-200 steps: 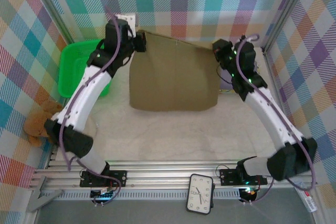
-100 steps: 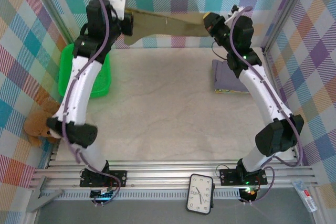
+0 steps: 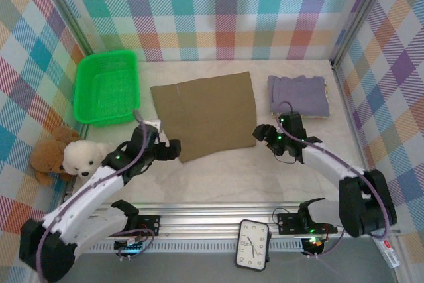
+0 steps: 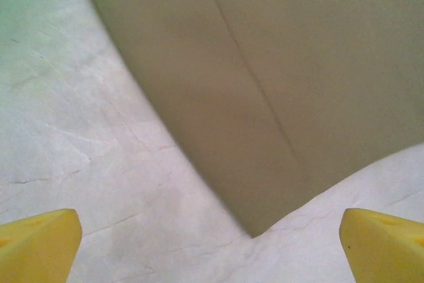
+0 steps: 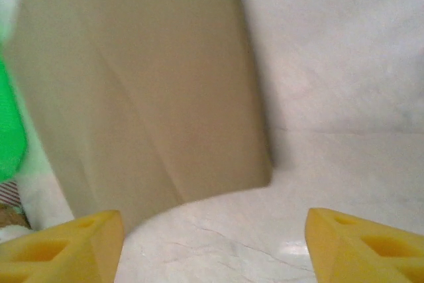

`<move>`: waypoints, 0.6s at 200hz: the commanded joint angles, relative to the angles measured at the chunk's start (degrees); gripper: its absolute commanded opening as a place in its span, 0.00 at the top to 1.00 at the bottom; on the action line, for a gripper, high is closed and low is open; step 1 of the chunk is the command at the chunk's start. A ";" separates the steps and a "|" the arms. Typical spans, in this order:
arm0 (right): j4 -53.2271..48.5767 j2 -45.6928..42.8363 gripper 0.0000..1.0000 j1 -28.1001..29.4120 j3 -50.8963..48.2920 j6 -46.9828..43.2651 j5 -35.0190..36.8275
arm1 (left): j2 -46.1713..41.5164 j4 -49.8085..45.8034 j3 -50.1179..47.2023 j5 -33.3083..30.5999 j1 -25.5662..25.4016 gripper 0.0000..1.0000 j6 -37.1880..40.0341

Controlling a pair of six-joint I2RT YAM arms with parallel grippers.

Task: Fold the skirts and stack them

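My left hand (image 3: 172,151) and right hand (image 3: 260,134) both gape open and empty just beside the near corners of the olive skirt (image 3: 204,116), which lies flat on the table (image 3: 232,173).

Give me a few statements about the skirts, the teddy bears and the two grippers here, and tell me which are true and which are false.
1. The olive skirt lies flat on the table. True.
2. The left gripper is clamped on the olive skirt. False: it is open at the skirt's near left corner and holds nothing.
3. A folded grey-lavender skirt lies to the right of the olive one. True.
4. The teddy bears sit inside the green basket. False: they sit by the table's left edge, nearer the arms than the basket.
5. The right gripper is open, just off the olive skirt's near right corner. True.
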 commanded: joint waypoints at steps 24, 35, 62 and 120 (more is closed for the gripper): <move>2.14 0.50 0.01 1.67 9.02 -0.83 3.55 | 6.57 7.02 7.68 -0.66 -0.07 0.00 -7.94; 3.76 2.71 0.01 3.43 10.09 -0.12 3.71 | 13.61 6.08 13.03 0.25 -0.06 0.00 -8.65; 3.97 10.35 0.01 7.93 14.62 3.55 4.67 | 30.30 1.63 26.53 -0.64 0.10 0.00 -11.74; 3.00 25.41 0.01 19.43 23.75 15.76 11.15 | 59.36 -5.46 51.39 7.75 7.84 0.00 -11.94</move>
